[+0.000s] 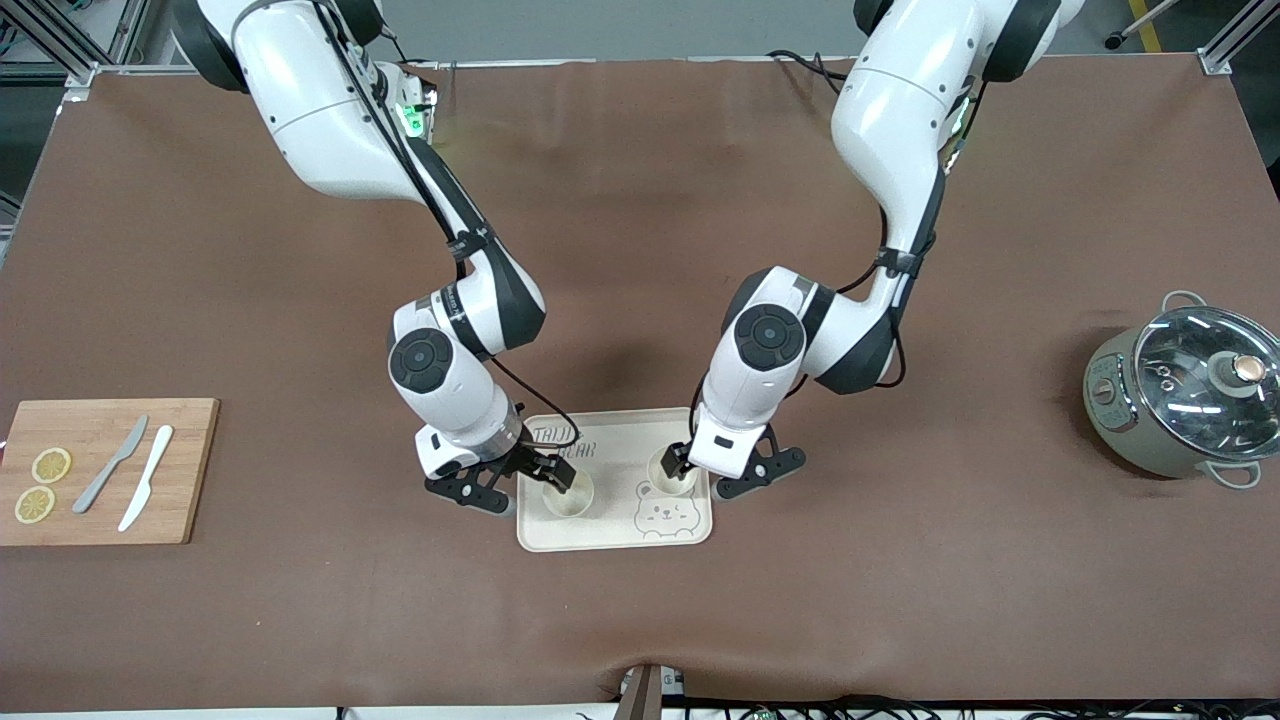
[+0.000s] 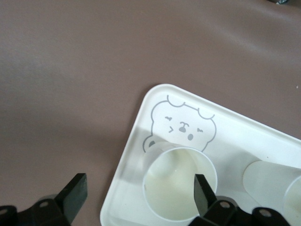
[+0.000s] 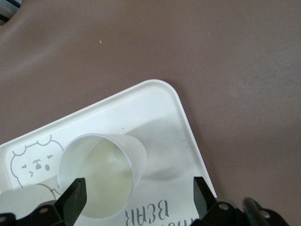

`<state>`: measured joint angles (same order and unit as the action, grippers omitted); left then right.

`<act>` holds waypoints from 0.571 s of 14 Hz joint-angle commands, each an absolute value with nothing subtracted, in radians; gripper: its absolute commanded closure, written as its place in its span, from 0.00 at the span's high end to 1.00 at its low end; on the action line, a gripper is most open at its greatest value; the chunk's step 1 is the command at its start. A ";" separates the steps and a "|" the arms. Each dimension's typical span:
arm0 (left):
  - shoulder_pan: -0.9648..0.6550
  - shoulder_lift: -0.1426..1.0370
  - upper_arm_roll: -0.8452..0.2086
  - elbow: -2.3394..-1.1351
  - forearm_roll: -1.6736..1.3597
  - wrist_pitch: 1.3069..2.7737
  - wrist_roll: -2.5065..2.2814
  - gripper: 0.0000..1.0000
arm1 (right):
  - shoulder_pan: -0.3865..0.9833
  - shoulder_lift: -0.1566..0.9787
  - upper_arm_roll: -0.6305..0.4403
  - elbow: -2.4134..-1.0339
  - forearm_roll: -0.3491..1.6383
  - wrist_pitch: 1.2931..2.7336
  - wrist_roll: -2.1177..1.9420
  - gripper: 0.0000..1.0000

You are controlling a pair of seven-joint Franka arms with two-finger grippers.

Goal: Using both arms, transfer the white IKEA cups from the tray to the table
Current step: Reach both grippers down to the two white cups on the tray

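Two white cups stand upright on the cream bear tray (image 1: 620,535). One cup (image 1: 568,498) is toward the right arm's end, the other cup (image 1: 672,471) toward the left arm's end. My right gripper (image 1: 535,475) is open low over the tray; in the right wrist view (image 3: 138,197) one finger sits at the rim of its cup (image 3: 101,181). My left gripper (image 1: 700,475) is open too; in the left wrist view (image 2: 139,194) one finger is at the rim of its cup (image 2: 178,183) and the other is past the tray's edge (image 2: 122,169).
A wooden cutting board (image 1: 180,470) with two lemon slices, a grey knife (image 1: 110,465) and a white knife (image 1: 146,478) lies at the right arm's end. A grey pot with a glass lid (image 1: 1185,395) stands at the left arm's end.
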<state>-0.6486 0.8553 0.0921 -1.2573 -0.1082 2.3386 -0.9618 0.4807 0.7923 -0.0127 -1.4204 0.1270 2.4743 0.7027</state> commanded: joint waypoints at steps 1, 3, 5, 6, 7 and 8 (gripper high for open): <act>-0.670 0.893 0.097 -1.236 -0.127 2.371 -0.986 1.00 | 0.494 0.825 -0.028 -1.390 0.110 2.474 0.719 1.00; -0.673 0.905 0.095 -1.236 -0.127 2.381 -0.985 1.00 | 0.497 0.830 -0.028 -1.390 0.094 2.476 0.719 1.00; -0.672 0.913 0.097 -1.238 -0.126 2.381 -0.979 1.00 | 0.497 0.839 -0.028 -1.388 0.075 2.476 0.721 1.00; -0.672 0.913 0.097 -1.238 -0.126 2.381 -0.979 1.00 | 0.497 0.845 -0.028 -1.381 0.075 2.476 0.722 1.00; -0.672 0.914 0.097 -1.239 -0.126 2.381 -0.980 1.00 | 0.499 0.854 -0.028 -1.376 0.075 2.476 0.723 1.00; -0.670 0.914 0.097 -1.239 -0.126 2.381 -0.982 0.93 | 0.503 0.859 -0.028 -1.371 0.075 2.480 0.723 1.00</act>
